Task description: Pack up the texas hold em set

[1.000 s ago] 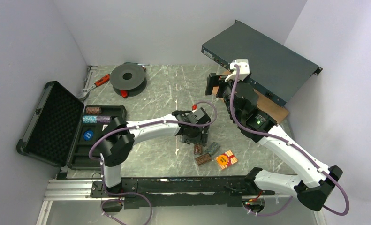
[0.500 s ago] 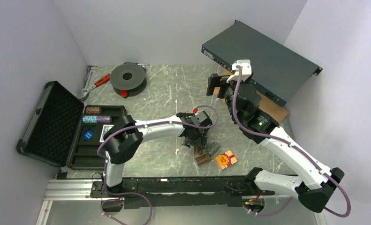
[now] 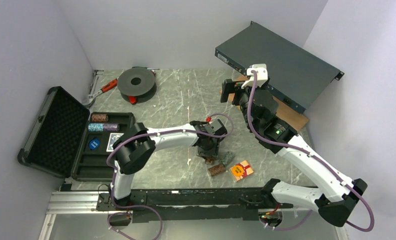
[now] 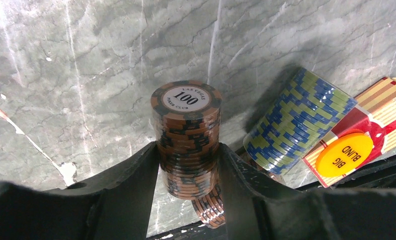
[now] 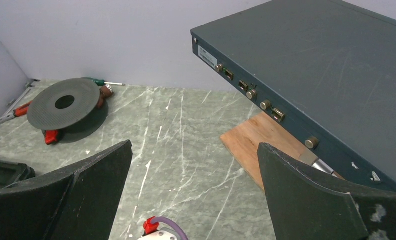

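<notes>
My left gripper (image 4: 188, 150) has both fingers pressed against the sides of 1 brown chip stack (image 4: 185, 117), which shows me its "100" face, over the marble table (image 4: 85, 60). A green-and-blue stack (image 4: 296, 125) lies on its side just beside it, next to a red card deck (image 4: 386, 107) carrying a yellow BIG BLIND button (image 4: 345, 154). The open briefcase (image 3: 55, 131) sits well apart at far left. My right gripper (image 5: 193, 170) hangs spread wide near the dark-grey box (image 5: 326, 65).
</notes>
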`<action>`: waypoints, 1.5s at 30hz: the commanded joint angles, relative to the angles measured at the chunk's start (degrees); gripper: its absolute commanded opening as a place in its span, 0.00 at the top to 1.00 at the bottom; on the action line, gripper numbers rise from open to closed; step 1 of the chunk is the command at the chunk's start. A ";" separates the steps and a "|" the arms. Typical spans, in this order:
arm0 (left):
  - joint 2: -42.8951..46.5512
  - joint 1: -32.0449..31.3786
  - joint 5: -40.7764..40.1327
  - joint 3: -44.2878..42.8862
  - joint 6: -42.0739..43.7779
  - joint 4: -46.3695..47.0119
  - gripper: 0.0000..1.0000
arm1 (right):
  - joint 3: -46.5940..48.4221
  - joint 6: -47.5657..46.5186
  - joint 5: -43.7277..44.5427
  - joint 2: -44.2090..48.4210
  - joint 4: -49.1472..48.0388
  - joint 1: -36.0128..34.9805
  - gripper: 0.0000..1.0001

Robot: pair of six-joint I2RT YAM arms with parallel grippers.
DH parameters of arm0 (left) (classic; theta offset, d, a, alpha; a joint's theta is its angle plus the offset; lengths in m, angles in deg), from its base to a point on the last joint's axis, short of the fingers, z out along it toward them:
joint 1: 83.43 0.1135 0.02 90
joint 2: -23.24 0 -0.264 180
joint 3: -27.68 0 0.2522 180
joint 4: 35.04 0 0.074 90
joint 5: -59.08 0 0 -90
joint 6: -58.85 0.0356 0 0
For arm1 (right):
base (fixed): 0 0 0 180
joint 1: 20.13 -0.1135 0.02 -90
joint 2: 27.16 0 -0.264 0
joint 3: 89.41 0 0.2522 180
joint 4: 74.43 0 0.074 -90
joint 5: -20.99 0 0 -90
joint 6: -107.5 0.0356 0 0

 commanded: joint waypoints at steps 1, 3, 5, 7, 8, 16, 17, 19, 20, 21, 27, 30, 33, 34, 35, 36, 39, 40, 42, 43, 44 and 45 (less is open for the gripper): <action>-0.35 -0.24 -0.04 -1.74 -0.48 0.01 0.50 | -0.12 -0.85 0.35 1.19 -1.72 0.18 0.00; -0.27 -0.24 -0.12 -1.67 -0.38 0.00 0.52 | -0.16 -0.88 0.35 1.08 -1.69 0.15 0.00; -0.10 -0.24 -0.28 -1.52 -0.38 0.09 0.54 | -0.19 -0.86 0.35 1.05 -1.70 0.18 0.00; -0.01 -0.24 -0.52 -1.48 -0.32 0.03 0.58 | -0.26 -0.91 0.20 0.99 -1.78 0.15 0.00; 0.01 -0.24 -0.55 -1.36 -0.30 -0.01 0.61 | -0.27 -0.92 0.17 0.92 -1.79 0.16 0.00; 2.27 -0.24 -4.79 -0.46 -0.39 -1.08 0.56 | -0.17 -0.89 0.08 0.87 -1.62 0.14 0.00; 2.35 -0.28 -5.13 -0.44 -0.20 -1.22 0.52 | -0.26 -0.87 0.08 0.88 -1.68 0.18 0.00; 2.32 -0.24 -5.48 -0.60 0.28 -1.35 0.43 | -0.23 -0.85 0.08 0.79 -1.65 0.14 0.00; 2.22 -0.29 -5.63 -0.66 0.44 -1.45 0.39 | -0.15 -0.87 0.08 0.67 -1.53 0.14 0.00; 2.06 -0.27 -5.72 -0.70 0.49 -1.54 0.36 | -0.13 -0.93 0.08 0.62 -1.45 0.13 0.00; 1.53 -0.28 -5.44 -0.66 0.76 -1.34 0.33 | -0.10 -0.92 0.00 0.44 -1.48 0.13 0.00; 0.89 -0.26 -4.97 -0.98 0.85 -1.48 0.38 | -0.19 -1.10 0.08 0.28 -1.56 0.18 0.00; 0.54 -0.24 -5.01 -1.00 0.72 -1.77 0.47 | -0.06 -1.12 0.17 0.01 -1.38 0.17 0.00; 0.68 -0.24 -4.95 -0.77 0.68 -1.69 0.52 | -0.02 -1.23 0.17 -0.07 -1.34 0.19 0.00; 0.85 -0.24 -5.01 -0.59 0.67 -1.50 0.59 | -0.10 -1.25 0.17 -0.08 -1.36 0.16 0.00; 1.13 -0.24 -5.12 -0.42 0.67 -1.47 0.66 | -0.10 -1.28 0.17 -0.13 -1.44 0.14 0.00; 1.87 -0.26 -5.89 -0.14 0.67 -1.46 0.87 | -0.21 -1.65 0.30 -0.25 -1.71 0.14 0.00; 2.28 -0.24 -6.26 -0.03 0.67 -1.40 0.91 | -0.21 -1.84 0.41 -0.42 -1.65 0.14 0.00; 2.99 -0.16 -7.33 0.29 0.61 -1.37 1.00 | -0.07 -2.02 0.44 -0.84 -1.48 0.13 0.00; 3.48 -0.11 -7.73 0.50 0.65 -1.19 1.00 | 0.02 -2.07 0.37 -1.09 -1.37 0.13 0.00; 4.14 -0.08 -8.10 0.78 0.67 -1.09 1.00 | 0.09 -2.06 0.28 -1.25 -1.21 0.13 0.00; 4.85 0.07 -8.47 1.24 0.49 -0.76 1.00 | 0.15 -2.07 0.19 -1.37 -1.17 0.15 0.00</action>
